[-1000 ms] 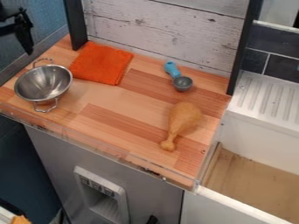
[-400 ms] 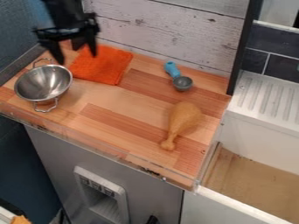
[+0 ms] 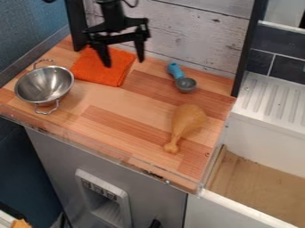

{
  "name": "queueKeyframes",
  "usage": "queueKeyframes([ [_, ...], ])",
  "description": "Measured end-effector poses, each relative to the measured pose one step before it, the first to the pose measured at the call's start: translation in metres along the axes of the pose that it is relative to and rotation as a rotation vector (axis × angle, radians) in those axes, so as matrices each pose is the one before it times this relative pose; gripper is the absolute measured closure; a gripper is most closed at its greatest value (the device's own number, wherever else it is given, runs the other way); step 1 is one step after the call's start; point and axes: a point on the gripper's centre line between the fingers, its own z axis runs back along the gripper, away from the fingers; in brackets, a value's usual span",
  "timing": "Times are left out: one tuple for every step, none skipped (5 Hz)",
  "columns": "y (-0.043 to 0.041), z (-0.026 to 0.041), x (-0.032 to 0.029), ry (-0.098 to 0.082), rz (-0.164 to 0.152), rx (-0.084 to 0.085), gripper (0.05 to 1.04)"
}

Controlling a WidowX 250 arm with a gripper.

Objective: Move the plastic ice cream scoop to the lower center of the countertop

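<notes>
The gripper (image 3: 124, 63) is released, fingers apart, and hides a part of the orange cloth (image 3: 101, 76). The view's top edge cuts the arm (image 3: 112, 13). The blue-handled scoop (image 3: 186, 85) lies on the table (image 3: 113, 104).

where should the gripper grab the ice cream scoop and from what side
Probably by the scoop's blue handle, from above, closing across its width: the handle is slim and points toward the back wall, while the round bowl is wider.

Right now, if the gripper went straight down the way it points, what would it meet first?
The gripper would probably meet the orange cloth near its right edge in view, or the countertop just beside it; gripper height is unclear.
</notes>
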Motion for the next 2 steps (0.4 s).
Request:
queueKeyframes([
  [-0.03029,-0.01160,-0.00051,0.0088,-0.0086,-0.0195,0.083],
  [-0.01995,-0.00763,0.00423,-0.0250,0.0410,-0.0508,0.083],
])
